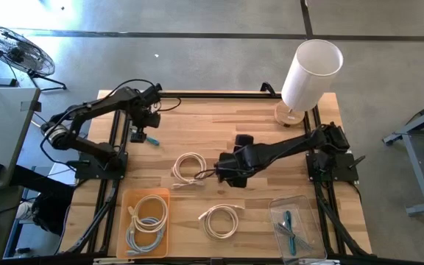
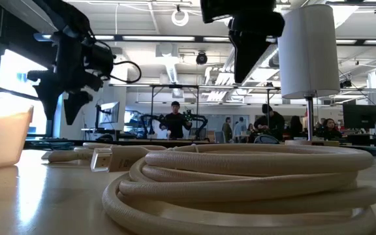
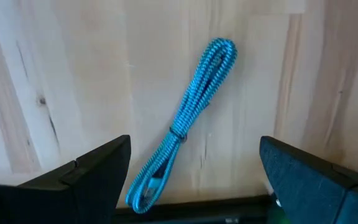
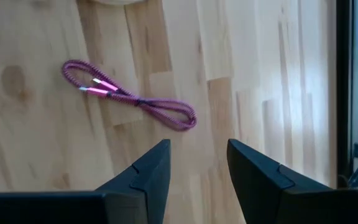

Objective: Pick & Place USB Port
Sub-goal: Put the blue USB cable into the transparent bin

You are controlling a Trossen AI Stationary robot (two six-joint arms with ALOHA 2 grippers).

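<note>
A small blue USB cable bundle (image 3: 188, 118) lies flat on the wooden table (image 1: 263, 125) at the far left (image 1: 152, 140). My left gripper (image 3: 194, 146) hangs open above it, pointing down, a finger on either side and clear of it (image 1: 143, 134). My right gripper (image 4: 199, 146) is open over the table's middle (image 1: 225, 177), slanting down, with nothing between its fingers. Beyond its tips a pink USB cable bundle (image 4: 129, 96) lies flat on the wood. The right arm hides this bundle in the high view.
A white cable coil (image 1: 188, 166) lies just left of my right gripper, another (image 1: 221, 220) near the front edge. An orange tray (image 1: 127, 199) of cables stands front left, a clear tray (image 1: 311, 213) with blue cables front right. A white lamp (image 1: 309, 70) stands far right.
</note>
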